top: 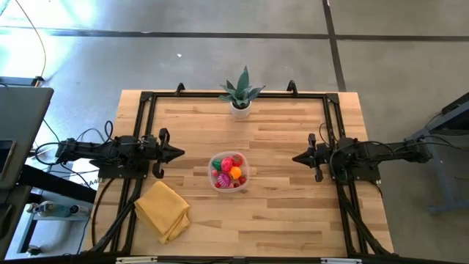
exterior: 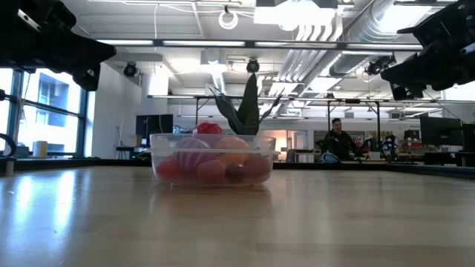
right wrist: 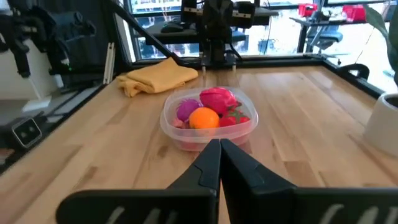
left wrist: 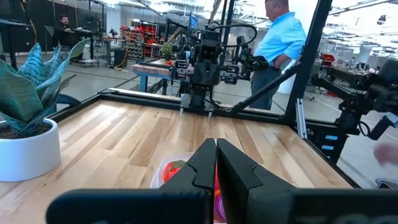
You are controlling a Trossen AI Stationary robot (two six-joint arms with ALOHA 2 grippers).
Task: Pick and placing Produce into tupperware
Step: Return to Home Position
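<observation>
The round clear tupperware [top: 229, 170] stands at the middle of the table, resting on its base. Inside it lies the produce [right wrist: 208, 112]: several small toy pieces in red, orange, pink and magenta. My left gripper [top: 180, 153] hangs level over the table's left side, shut and holding nothing, its tips pointing at the tupperware. My right gripper [top: 296, 157] hangs over the right side, also shut and holding nothing, facing the tupperware [right wrist: 208, 121] from the other side. Both are well clear of it.
A spiky green plant in a white pot [top: 241, 95] stands at the far edge, middle. A folded yellow cloth [top: 162, 210] lies near the front left. A black frame [top: 234, 95] runs along the table's edges. A person [left wrist: 278, 50] stands beyond the table.
</observation>
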